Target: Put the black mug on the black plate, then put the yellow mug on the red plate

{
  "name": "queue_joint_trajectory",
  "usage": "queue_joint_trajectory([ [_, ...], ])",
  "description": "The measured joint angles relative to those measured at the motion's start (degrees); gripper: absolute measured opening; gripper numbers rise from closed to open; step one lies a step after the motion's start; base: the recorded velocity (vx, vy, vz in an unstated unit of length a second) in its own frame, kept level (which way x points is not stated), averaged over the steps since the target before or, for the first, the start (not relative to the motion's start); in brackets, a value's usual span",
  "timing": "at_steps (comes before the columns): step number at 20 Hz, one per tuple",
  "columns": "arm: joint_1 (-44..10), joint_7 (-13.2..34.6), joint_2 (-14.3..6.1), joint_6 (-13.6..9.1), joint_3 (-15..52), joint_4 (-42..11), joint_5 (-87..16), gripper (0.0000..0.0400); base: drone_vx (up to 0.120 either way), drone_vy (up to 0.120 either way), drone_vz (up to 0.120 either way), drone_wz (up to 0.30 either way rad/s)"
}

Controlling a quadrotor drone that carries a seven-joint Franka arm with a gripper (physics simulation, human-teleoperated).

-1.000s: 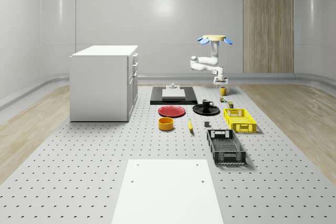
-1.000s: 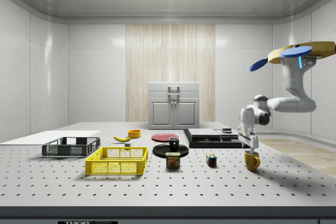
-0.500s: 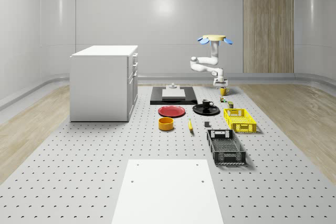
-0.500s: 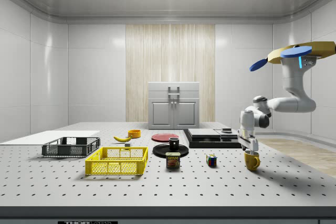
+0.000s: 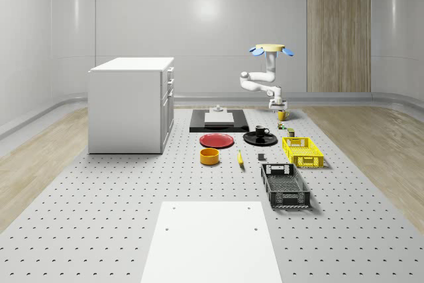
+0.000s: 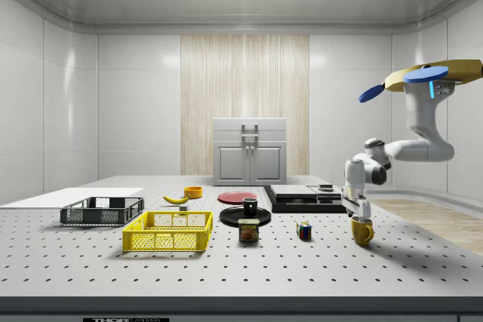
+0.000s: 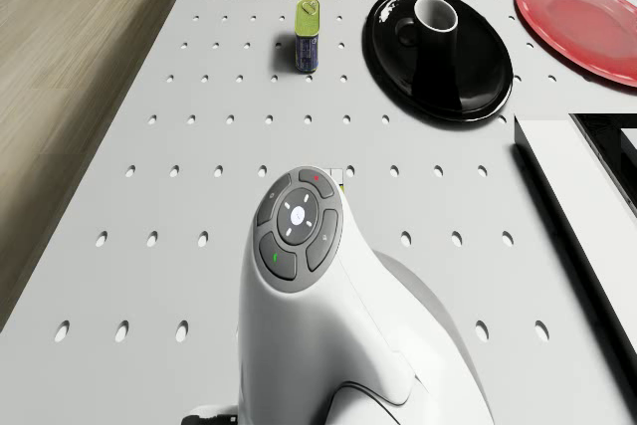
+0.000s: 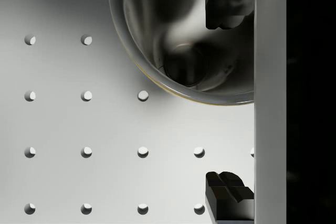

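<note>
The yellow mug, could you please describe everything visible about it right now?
The yellow mug stands upright on the perforated table, near the side view's right, apart from the plates. It looks glossy, with a rounded body and a handle. The wrist view looks into its open, empty interior. The claw hangs at its rim, one fingertip over the opening, fingers spread. The drone hovers above.
</note>
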Motion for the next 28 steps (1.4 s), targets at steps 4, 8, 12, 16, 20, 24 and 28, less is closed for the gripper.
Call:
queue_joint_trajectory([
  [4,0.1,-0.1,0.2,-0.2,-0.1,0.0,-0.2,0.04,0.0,0.0,0.0,0.0],
  [8,-0.3,0.4,0.6,-0.5,-0.2,0.0,-0.4,0.04,0.0,0.0,0.0,0.0],
  [12,-0.4,0.4,0.8,-0.7,-0.2,0.0,-0.5,0.04,0.0,0.0,0.0,0.0],
  [16,-0.3,0.3,1.0,-0.9,-0.2,0.0,-0.6,0.04,0.0,0.0,0.0,0.0],
  [20,-0.2,0.3,1.2,-1.0,-0.2,0.0,-0.7,0.0377,0.0,0.0,0.0,0.0],
  [24,-0.1,0.2,1.4,-1.2,-0.2,0.0,-0.7,0.0208,0.0,0.0,0.0,0.0],
  [28,0.0,0.1,1.5,-1.3,-0.2,0.0,-0.8,0.0146,0.0,0.0,0.0,0.0],
])
